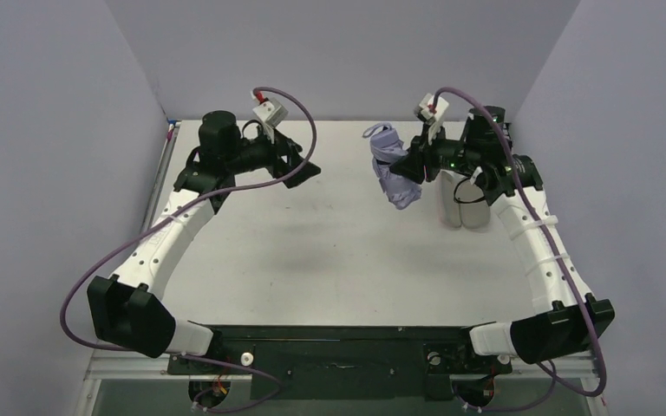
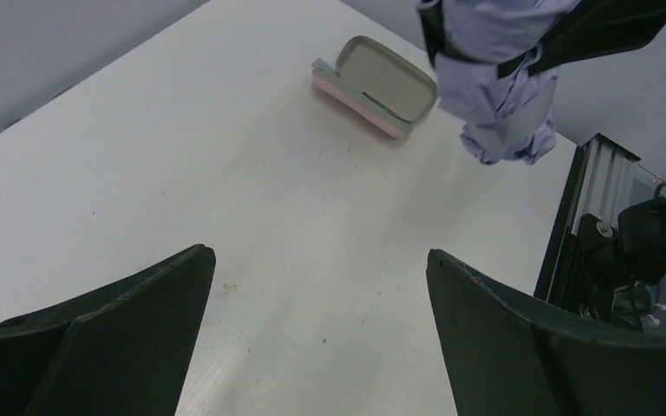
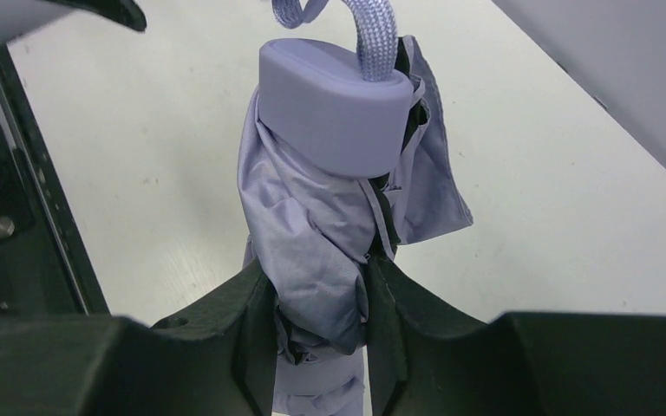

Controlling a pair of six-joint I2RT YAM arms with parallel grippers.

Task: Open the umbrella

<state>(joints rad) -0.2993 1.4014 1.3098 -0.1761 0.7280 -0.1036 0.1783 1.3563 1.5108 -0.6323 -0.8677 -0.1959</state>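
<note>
the umbrella (image 1: 390,173) is folded: the lilac canopy fabric is bunched loosely round the shaft and no rib is spread. the right gripper (image 1: 411,165) grips the umbrella across the bundled canopy, part-way along its length. in the right wrist view the two black fingers (image 3: 251,312) press into the fabric from both sides, with the jaws narrowed to the width of the bundle. the lilac handle (image 3: 329,104) is at the end of the umbrella nearer that camera, and the woven strap (image 3: 377,35) loops off its end cap. the opposite end of the umbrella hangs free past the fingers; in the left wrist view it appears clear of the table (image 2: 225,173).

the left gripper (image 1: 302,158) is well apart from the umbrella, on its left side, and faces it. its jaws stand wide open and hold nothing; in the left wrist view only table surface shows between its two fingers.

a pale pink oblong case (image 2: 373,82) lies on the table near the umbrella, on the side away from the left gripper, not touching the umbrella. its lid is open.
</note>
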